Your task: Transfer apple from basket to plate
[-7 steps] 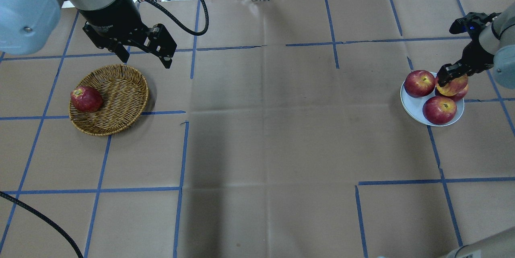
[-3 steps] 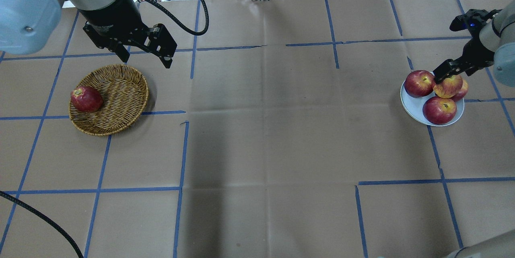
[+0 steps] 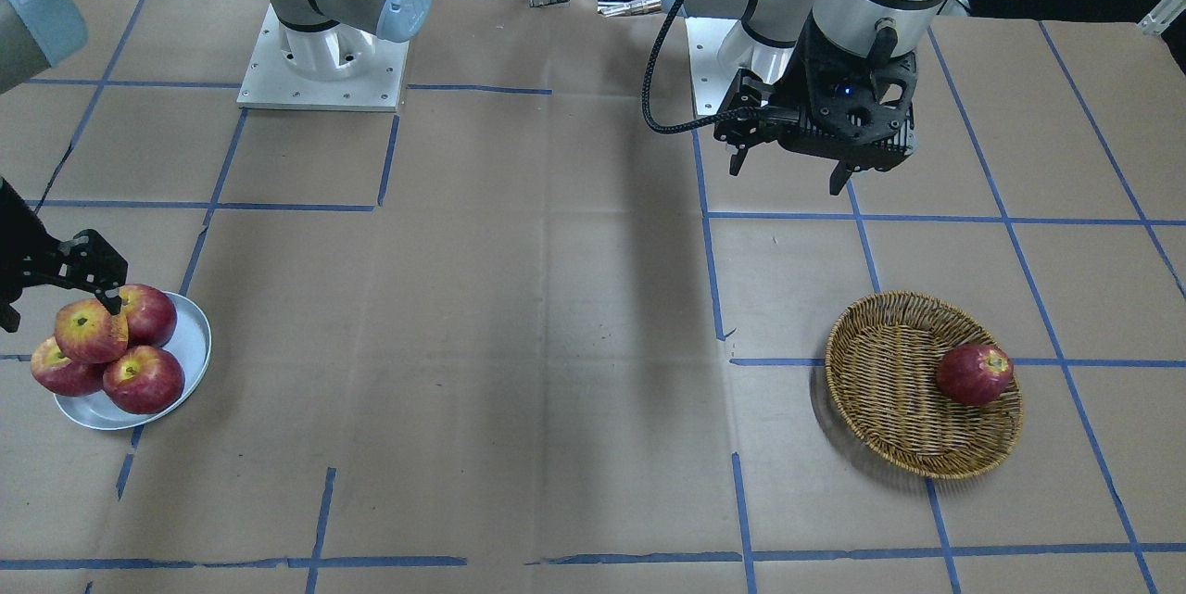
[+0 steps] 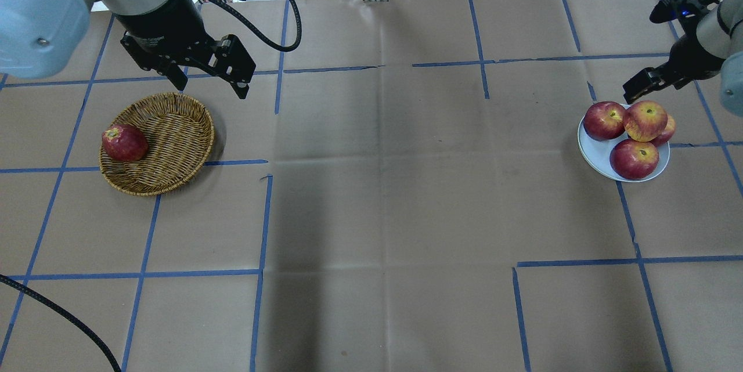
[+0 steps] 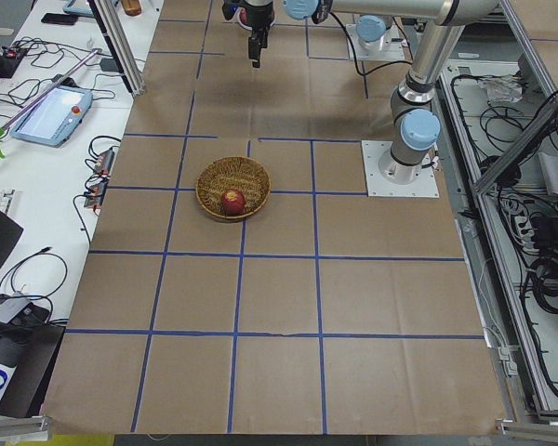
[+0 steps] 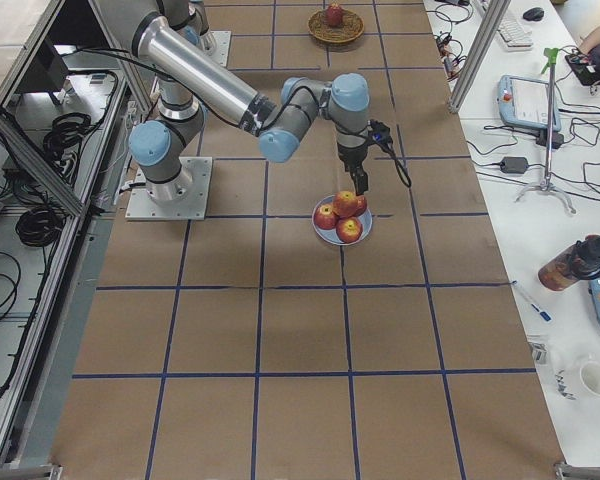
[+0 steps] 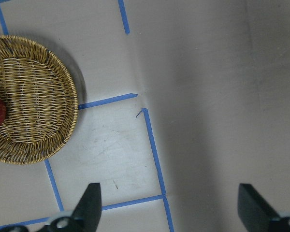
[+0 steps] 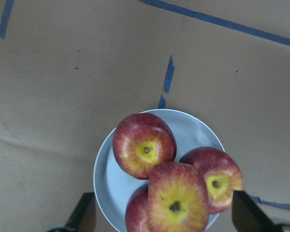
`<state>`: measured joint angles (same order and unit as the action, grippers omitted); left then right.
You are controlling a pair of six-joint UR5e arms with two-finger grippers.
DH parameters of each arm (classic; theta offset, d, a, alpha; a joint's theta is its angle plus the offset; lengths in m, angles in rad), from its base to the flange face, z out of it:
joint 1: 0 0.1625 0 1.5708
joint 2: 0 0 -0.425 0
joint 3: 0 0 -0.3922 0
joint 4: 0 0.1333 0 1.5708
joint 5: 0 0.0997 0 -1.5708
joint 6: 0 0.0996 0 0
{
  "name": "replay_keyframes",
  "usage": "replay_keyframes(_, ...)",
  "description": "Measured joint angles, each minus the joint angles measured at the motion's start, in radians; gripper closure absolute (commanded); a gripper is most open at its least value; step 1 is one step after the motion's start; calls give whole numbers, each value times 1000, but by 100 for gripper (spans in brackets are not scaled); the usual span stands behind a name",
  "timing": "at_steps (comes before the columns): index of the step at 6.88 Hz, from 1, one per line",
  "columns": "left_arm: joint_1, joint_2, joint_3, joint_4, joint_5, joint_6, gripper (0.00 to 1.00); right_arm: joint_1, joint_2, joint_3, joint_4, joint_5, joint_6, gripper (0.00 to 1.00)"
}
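Note:
The yellow-blushed apple rests on top of other apples on the pale blue plate; it also shows in the front view and the right wrist view. My right gripper is open and empty, just above and behind it, apart from it; one finger shows overhead. The wicker basket holds one dark red apple at its left side. My left gripper is open and empty, hovering above the table to the right of the basket.
Three red apples fill the plate under and around the blushed one. Blue tape lines grid the brown paper table. The arm bases stand at the robot's side. The plate lies near the table's right end.
My right gripper has let go of the blushed apple and drawn up and back from the plate. The apple stays on top of the others. The left arm has not moved.

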<state>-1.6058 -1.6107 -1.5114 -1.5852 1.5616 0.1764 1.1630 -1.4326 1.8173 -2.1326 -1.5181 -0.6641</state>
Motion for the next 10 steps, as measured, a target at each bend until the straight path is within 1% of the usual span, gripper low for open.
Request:
replay_keyframes(2, 1, -1, 2, 2, 1, 0, 1, 96, -73, -49, 150, -1, 145, 0)
replay_keyframes(3, 1, -1, 2, 0, 1, 0, 1, 165, -99, -75, 232, -3, 253, 0)
replay_keyframes(4, 1, -1, 2, -2, 2, 0, 1, 235, -117, -87, 283, -6, 349, 0)
replay_keyframes(5, 1, 0, 2, -3, 13, 0, 1, 301, -131, -91, 314, -8, 436, 0)
replay_keyframes(7, 1, -1, 2, -1, 50, -1, 1, 380, -144, -92, 346, -10, 547, 0)
replay_keyframes(9, 1, -1, 3, 4, 53, -4, 1, 408, -159, -90, 365, -21, 580, 0)
replay_keyframes(10, 0, 1, 5, 8, 51, -8, 1, 410, -165, -92, 367, -50, 582, 0)
